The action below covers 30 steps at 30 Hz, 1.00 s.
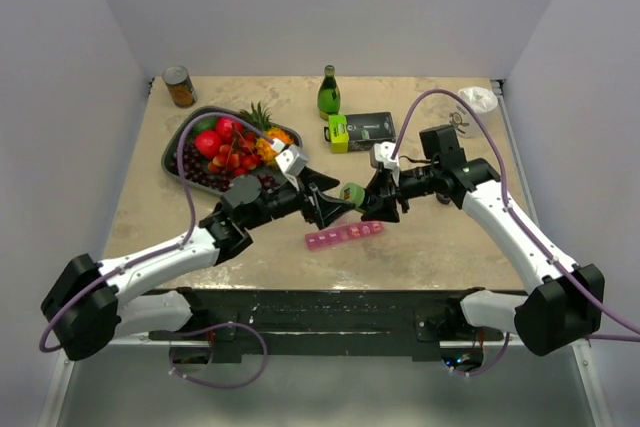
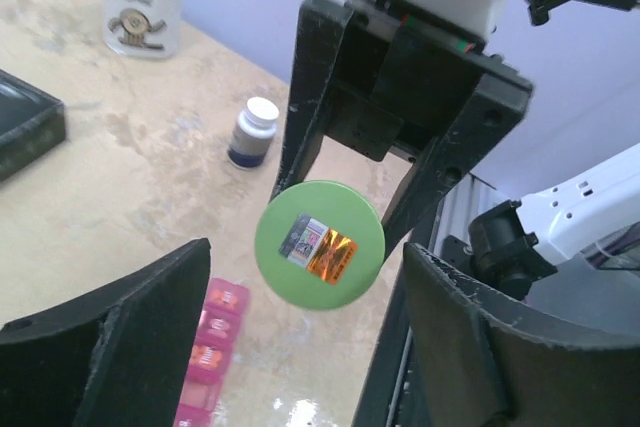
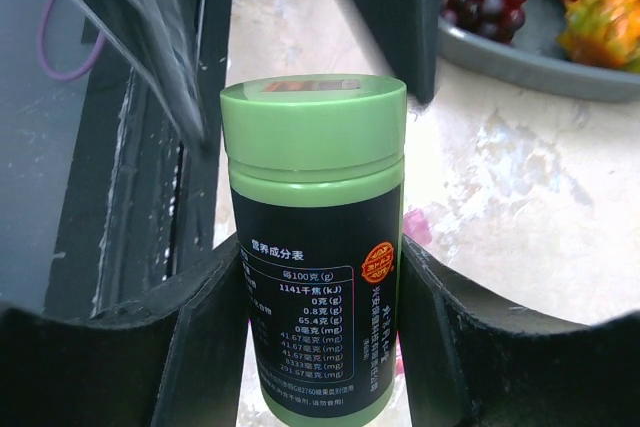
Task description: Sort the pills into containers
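A small green bottle (image 1: 352,193) with a green cap (image 2: 320,244) and a black label (image 3: 315,277) hangs above the table between the two arms. My right gripper (image 3: 320,247) is shut on its body, with both pads pressed against the label. My left gripper (image 2: 307,249) faces the cap end, open, its fingers (image 2: 140,337) wide on either side and clear of the bottle. The containers, a pink pill organiser strip (image 1: 344,236), lie on the table just below; the strip's end shows under the left finger (image 2: 210,342). No pills are in view.
A tray of fruit (image 1: 185,172) sits at the back left, with a tin can (image 1: 180,86) behind it. A green glass bottle (image 1: 329,93) and a black box (image 1: 368,127) stand at the back. A dark bottle with a white cap (image 2: 253,132) and a white jar (image 2: 140,2) stand at the right.
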Each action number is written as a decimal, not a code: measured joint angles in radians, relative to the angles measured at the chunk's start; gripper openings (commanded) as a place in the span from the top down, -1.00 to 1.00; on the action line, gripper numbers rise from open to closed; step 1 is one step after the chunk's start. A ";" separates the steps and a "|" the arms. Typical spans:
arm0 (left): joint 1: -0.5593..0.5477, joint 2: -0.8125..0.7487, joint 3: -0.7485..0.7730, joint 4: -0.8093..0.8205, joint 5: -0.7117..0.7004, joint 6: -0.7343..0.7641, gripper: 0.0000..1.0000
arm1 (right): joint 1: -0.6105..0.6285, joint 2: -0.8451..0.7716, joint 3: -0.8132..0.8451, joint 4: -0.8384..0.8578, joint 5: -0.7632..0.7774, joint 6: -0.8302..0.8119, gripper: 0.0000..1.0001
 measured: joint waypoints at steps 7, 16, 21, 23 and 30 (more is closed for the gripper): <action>0.021 -0.222 -0.067 -0.003 0.020 0.178 -0.80 | -0.004 0.001 0.000 -0.104 -0.007 -0.080 1.00; 0.020 -0.185 -0.099 -0.032 0.259 0.555 -0.78 | -0.001 0.001 0.000 -0.192 -0.028 -0.180 1.00; 0.018 -0.080 -0.061 -0.088 0.337 0.682 -0.79 | 0.004 0.001 0.000 -0.207 -0.031 -0.206 1.00; 0.014 -0.059 -0.047 -0.084 0.353 0.700 -0.77 | 0.006 0.001 0.000 -0.211 -0.031 -0.212 1.00; 0.000 -0.014 -0.036 -0.010 0.383 0.692 -0.41 | 0.014 0.001 0.000 -0.220 -0.030 -0.226 1.00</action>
